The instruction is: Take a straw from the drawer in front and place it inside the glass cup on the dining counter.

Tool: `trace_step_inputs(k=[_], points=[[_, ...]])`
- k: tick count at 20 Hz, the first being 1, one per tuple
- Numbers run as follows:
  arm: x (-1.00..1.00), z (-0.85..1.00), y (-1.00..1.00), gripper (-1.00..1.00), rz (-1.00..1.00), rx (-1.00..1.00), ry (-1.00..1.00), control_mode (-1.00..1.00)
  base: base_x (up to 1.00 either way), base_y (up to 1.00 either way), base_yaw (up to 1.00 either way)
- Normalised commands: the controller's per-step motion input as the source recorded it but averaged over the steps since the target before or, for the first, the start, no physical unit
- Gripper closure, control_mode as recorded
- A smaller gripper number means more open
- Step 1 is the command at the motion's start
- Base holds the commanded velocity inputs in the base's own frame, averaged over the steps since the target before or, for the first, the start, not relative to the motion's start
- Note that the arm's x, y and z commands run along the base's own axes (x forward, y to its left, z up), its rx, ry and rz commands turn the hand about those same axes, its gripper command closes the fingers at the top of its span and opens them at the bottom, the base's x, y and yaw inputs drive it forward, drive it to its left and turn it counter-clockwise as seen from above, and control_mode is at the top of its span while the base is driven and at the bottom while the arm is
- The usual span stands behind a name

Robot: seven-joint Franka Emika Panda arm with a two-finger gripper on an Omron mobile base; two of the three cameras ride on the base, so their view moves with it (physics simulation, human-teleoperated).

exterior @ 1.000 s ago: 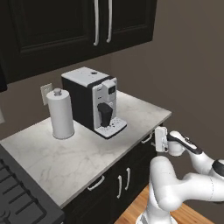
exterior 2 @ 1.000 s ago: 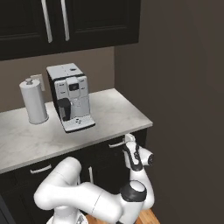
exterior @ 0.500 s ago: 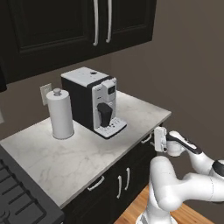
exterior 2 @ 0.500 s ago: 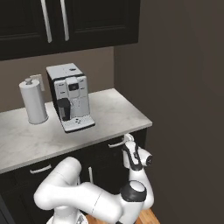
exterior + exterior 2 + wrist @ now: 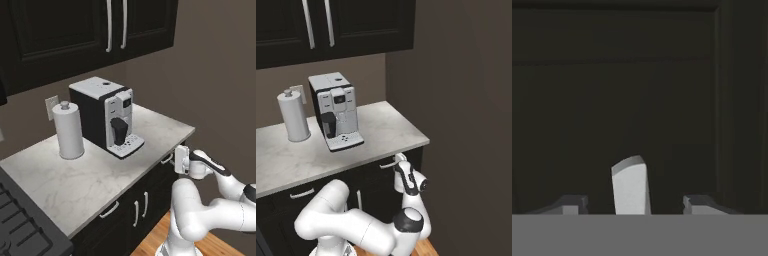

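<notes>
- Left base view: the white arm bends up from the lower right, and its gripper (image 5: 176,161) sits just in front of the black drawer (image 5: 167,167) front just under the overhanging edge of the marble worktop (image 5: 85,175). The short silvery handle (image 5: 166,159) of the drawer pokes out beside the hand. On the worktop a black-and-white coffee machine (image 5: 105,116) stands next to a tall white paper-towel roll (image 5: 68,131), with black wall cabinets (image 5: 85,30) above and part of a dark stovetop (image 5: 22,227) at the lower left.
- Right base view: the arm curls up from the lower left, and the gripper (image 5: 399,160) meets the right end of the drawer handle (image 5: 390,164) below the counter's corner. The drawer (image 5: 386,172) front lies flush with the cabinet face, closed. Whether the fingers touch the bar cannot be told from here.
- Hand view: the 2 dark finger tips (image 5: 572,204) stand apart at the bottom, with the pale silvery handle (image 5: 630,187) upright between them and a clear gap on each side. The claw is partly open and grips nothing. The dark drawer front (image 5: 622,90) lies behind it.
</notes>
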Motion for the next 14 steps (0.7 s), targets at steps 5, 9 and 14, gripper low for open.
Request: trace_step_inputs(k=[5, 9, 14], points=[[0.0, -0.32, 0.47, 1.0, 0.02, 0.01, -0.05, -1.0, 0.0, 0.0, 0.0], [0.0, -0.5, 0.42, 1.0, 0.01, 0.0, 0.0, -1.0, 0.0, 0.0, 0.0], [0.02, -0.53, 0.41, 1.0, 0.01, 0.0, 0.0, -1.0, 0.0, 0.0, 0.0]])
